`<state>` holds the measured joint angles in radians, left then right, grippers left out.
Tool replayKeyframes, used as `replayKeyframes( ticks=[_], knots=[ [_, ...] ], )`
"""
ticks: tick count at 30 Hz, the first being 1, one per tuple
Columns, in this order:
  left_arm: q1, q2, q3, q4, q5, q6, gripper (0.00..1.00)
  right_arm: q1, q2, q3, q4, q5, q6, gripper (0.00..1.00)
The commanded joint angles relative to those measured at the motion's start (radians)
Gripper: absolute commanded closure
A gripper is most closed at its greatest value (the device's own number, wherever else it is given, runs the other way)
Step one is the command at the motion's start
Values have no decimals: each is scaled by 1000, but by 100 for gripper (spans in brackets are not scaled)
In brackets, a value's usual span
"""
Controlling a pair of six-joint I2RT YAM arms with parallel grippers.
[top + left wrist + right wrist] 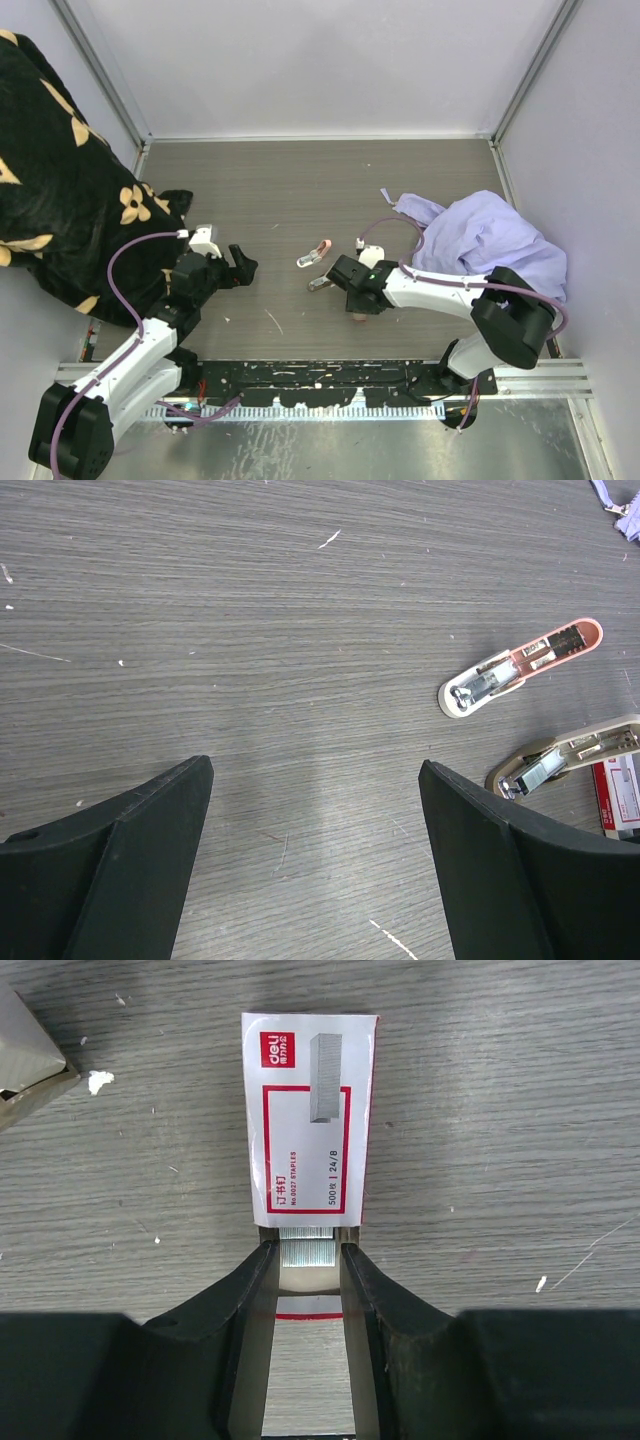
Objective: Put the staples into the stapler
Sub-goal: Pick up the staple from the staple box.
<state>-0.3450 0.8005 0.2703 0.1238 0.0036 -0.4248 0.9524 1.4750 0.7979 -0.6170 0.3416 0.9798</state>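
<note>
The staples box (310, 1110) is a small red-and-white printed sleeve lying flat on the table, also seen in the left wrist view (620, 798). Its tan tray is slid partly out, baring a silver strip of staples (308, 1258). My right gripper (309, 1250) is closing on the tray's two sides. Two staplers lie open to its left: a pink-and-white stapler (520, 667) (314, 252) and a beige stapler (570, 760) (322, 283). My left gripper (315, 780) (240, 265) hangs open over bare table, left of both, holding nothing.
A black cloth with tan flowers (60, 180) is heaped at the left wall. A lavender cloth (490, 240) lies at the right, behind my right arm. A corner of the beige stapler (25, 1060) shows at the upper left of the right wrist view.
</note>
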Motion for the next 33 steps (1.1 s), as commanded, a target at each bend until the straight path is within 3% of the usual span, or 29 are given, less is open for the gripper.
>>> replayKeyframes(
  ticks=[1,22,33],
  knots=[
    [0,-9,-1,71,-13,21,13,5,8,20,-3,37,23,63],
    [-1,-14,-4,68,-15,21,13,4,31,14,2,49,13,67],
    [0,-14,-3,69,-15,21,13,5,-47,39,-55,91,-34,69]
  ],
)
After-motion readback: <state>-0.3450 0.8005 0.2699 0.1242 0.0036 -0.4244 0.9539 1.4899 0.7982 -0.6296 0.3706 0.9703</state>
